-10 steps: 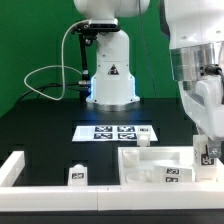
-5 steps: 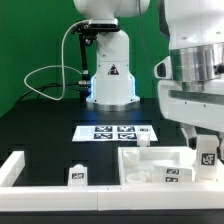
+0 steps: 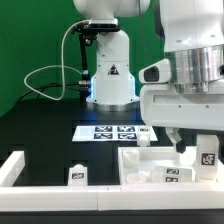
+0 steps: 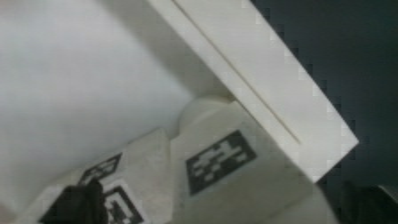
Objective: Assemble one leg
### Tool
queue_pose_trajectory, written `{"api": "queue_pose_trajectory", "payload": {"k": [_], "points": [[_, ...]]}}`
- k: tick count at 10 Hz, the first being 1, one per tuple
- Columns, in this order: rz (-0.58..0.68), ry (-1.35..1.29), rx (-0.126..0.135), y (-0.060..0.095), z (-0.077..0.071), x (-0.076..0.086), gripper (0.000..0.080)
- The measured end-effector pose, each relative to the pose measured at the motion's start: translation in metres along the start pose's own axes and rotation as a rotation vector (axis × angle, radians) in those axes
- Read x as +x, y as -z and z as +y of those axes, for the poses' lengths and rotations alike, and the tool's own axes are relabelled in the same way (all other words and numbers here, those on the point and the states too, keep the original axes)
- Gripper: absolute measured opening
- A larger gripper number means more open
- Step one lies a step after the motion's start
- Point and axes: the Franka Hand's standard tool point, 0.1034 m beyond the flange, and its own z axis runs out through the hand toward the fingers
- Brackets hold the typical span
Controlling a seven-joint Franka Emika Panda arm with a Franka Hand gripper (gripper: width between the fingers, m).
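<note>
Exterior view: illumination is bright and even, apparently from overhead. The arm's white housing [image 3: 190, 90] and the white panel [image 3: 147, 160] approach overexposure and show little surface detail. The black table [image 3: 40, 125] returns almost no light, and the green backdrop [image 3: 30, 50] reads vivid. A bluish glow is noted at the robot base [image 3: 110, 95]. Resolution is low and edges are soft throughout.

Wrist view: out of focus at close range. The leg [image 4: 214, 140] and its marker tag [image 4: 219, 162] appear smeared. A grey shadow lies beside the panel's rim [image 4: 249, 80].
</note>
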Motion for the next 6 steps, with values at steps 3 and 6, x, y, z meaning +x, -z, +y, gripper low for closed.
{"api": "queue_pose_trajectory", "payload": {"k": [3,6], "points": [[0.033,0.254,-0.03,0.0031,-0.0137,-0.0033,0.0623],[0.034,0.074,-0.027,0.0023,-0.0136,-0.0039,0.0452]]}}
